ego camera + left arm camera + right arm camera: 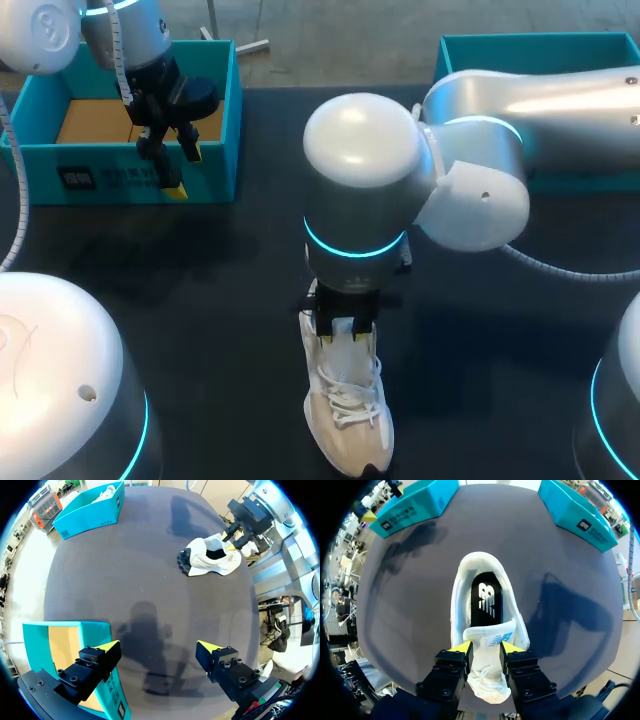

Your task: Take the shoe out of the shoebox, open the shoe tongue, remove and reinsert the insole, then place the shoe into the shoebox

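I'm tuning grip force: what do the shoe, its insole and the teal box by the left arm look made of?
Shoe: white, matte, soft upper, probably mesh or synthetic fabric, with woven laces; the tongue flexes in the right tool. Insole: black, smooth, likely fabric-topped foam. Box: teal printed cardboard, its plain brown inside showing.

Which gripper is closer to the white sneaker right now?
Right. The right gripper grips the tongue of the white sneaker; the left gripper hangs by the teal shoebox, well away.

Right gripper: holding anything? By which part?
Yes: the right gripper is shut on the white shoe, pinching its raised tongue between both fingertips.
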You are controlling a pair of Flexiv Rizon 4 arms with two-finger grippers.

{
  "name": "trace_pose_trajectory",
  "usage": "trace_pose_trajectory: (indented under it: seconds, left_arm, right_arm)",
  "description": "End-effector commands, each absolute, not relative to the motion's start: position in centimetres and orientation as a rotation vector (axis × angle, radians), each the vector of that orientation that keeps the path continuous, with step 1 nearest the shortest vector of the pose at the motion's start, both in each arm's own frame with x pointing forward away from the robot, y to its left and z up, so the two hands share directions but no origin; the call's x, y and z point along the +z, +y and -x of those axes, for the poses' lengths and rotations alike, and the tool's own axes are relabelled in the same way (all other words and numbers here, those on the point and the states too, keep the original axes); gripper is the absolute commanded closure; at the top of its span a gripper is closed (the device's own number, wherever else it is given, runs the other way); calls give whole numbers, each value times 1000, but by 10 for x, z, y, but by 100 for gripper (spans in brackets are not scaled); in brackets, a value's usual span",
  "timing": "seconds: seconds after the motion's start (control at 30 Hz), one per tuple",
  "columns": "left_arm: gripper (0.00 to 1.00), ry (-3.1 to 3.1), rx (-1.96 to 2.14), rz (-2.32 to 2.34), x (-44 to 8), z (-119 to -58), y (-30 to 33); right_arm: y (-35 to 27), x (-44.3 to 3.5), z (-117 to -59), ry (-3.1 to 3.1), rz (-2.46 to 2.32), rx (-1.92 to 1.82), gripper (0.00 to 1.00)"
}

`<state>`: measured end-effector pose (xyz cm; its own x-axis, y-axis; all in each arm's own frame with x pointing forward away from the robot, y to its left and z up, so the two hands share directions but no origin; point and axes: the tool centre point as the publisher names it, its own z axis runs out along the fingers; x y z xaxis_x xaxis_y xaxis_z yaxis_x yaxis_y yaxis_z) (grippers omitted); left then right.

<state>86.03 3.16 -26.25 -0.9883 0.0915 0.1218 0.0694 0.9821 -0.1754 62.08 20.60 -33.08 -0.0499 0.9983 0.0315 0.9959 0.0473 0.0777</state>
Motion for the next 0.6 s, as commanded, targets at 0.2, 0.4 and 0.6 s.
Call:
trace_pose_trajectory:
  seconds: [0.2, 0.4, 0.6]
  left_arm:
    - [0, -2999, 258, 122, -263, -860, 32]
    - [0, -2999, 258, 122, -263, -860, 32]
    - [0, -2999, 258, 122, -263, -860, 32]
  right_arm:
    - [209, -333, -622, 2237, -2144, 86, 65]
    - [204, -308, -615, 2294, -2050, 152, 62]
    - [202, -288, -619, 2494, -1817, 264, 58]
